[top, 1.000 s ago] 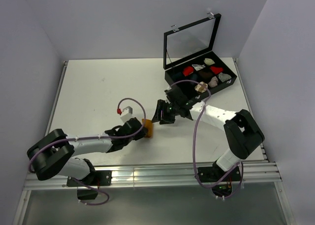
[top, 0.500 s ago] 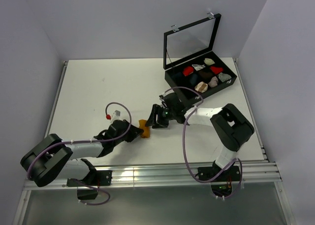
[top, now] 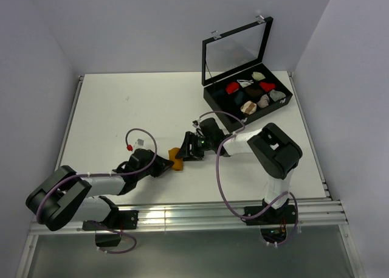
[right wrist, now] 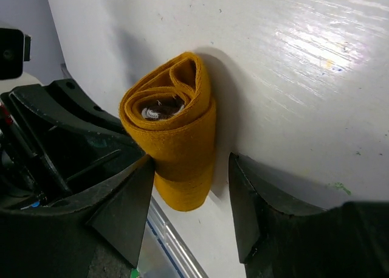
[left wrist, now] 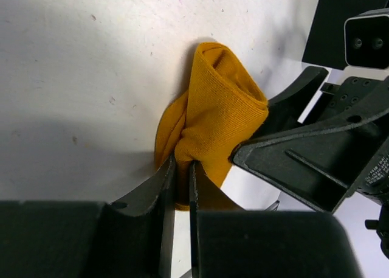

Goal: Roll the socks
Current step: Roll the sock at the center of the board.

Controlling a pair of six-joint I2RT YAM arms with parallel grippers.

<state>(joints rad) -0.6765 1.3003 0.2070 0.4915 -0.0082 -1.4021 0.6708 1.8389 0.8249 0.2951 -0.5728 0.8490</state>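
Right wrist view: the mustard-orange sock (right wrist: 176,135) is wound into a tight roll left of the frame's centre. It lies on the white table (right wrist: 316,77), its open end facing the camera. In the core of the roll a scrap of pale and dark cloth (right wrist: 159,109) shows, too small to say what it belongs to. The right gripper (right wrist: 191,159) straddles the roll with its fingers spread. The finger at lower left (right wrist: 124,199) is against the cloth or just beside it; I cannot tell which. The finger at lower right stands clear, with a strip of table between it and the roll.

In the left wrist view the sock fills the centre. At the bottom edge the left gripper (left wrist: 179,177) has its fingers (left wrist: 163,190) pressed almost together, pinching a fold at the sock's lower end. How much cloth sits between them is hidden by the fingers themselves. One black finger of the right gripper reaches in from the right and meets the roll's side; the other reaches behind the roll.

In the top external view the sock is only a small orange patch just below the middle, between the two grippers, whose fingers are too small to read there. At upper right, well apart, a black case (top: 209,95) with its lid (top: 234,50) raised holds small sock bundles (top: 232,88).
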